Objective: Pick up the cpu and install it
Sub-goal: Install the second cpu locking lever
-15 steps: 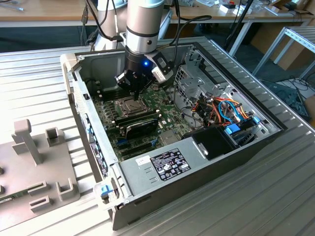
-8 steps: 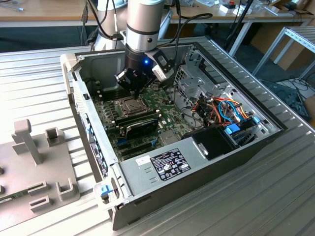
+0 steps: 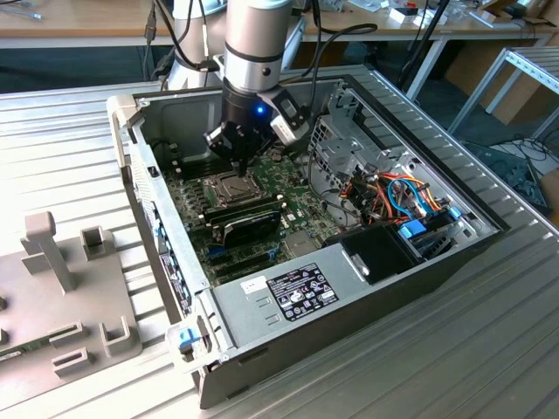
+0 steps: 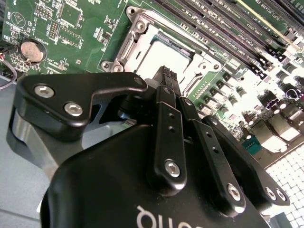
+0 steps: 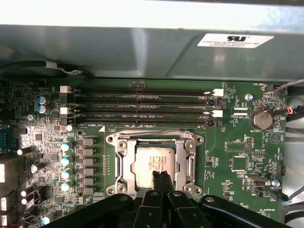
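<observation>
You're looking at the gripper [image 5: 160,175], fingers pressed together and empty, tips over the cpu [image 5: 148,160] lying flat in the socket [image 5: 118,164], likely nudging it to seat.

Place: a robotics lab or workshop.
Tabletop: ribbed aluminium slats [image 3: 489,340], the kind used for a test rig.
Robot: an industrial arm [image 3: 255,44] with a black tool [image 3: 238,162] reaching into an open computer case [image 3: 376,314].
Fixtures: a grey moulded holder plate [image 3: 61,297] just beside the case.
Background: a wooden workbench [image 3: 79,22], loose cables [image 3: 524,148] on the floor, and a metal frame [image 3: 528,65].
</observation>
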`<state>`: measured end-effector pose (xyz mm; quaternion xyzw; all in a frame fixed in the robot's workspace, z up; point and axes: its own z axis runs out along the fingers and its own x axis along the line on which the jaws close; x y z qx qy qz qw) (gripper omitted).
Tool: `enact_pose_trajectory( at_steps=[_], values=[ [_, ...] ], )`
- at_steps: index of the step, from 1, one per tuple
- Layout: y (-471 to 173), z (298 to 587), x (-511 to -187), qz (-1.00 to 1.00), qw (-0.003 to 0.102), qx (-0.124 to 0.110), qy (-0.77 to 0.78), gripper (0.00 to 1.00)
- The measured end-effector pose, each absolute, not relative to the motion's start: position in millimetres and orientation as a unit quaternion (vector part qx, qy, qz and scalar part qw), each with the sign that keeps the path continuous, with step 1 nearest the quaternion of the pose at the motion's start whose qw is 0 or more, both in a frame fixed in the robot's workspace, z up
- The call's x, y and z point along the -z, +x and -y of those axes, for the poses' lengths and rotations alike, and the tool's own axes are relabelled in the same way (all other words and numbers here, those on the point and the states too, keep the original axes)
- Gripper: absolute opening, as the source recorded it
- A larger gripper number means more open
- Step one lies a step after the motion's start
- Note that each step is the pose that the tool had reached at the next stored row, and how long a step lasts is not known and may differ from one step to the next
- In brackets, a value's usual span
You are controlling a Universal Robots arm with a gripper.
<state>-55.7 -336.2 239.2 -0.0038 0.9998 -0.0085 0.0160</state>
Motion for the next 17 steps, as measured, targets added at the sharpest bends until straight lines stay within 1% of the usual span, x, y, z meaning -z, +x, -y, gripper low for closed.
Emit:
enact_pose_trajectory(
  at_steps=[13, 17],
  values=[
    [-55.7, 338.0, -242.2, -1.0, 0.016, 0.008, -0.004, 0.11],
    [-55.8, 342.7, -242.7, -1.0, 0.016, 0.008, -0.004, 0.11]
  ],
)
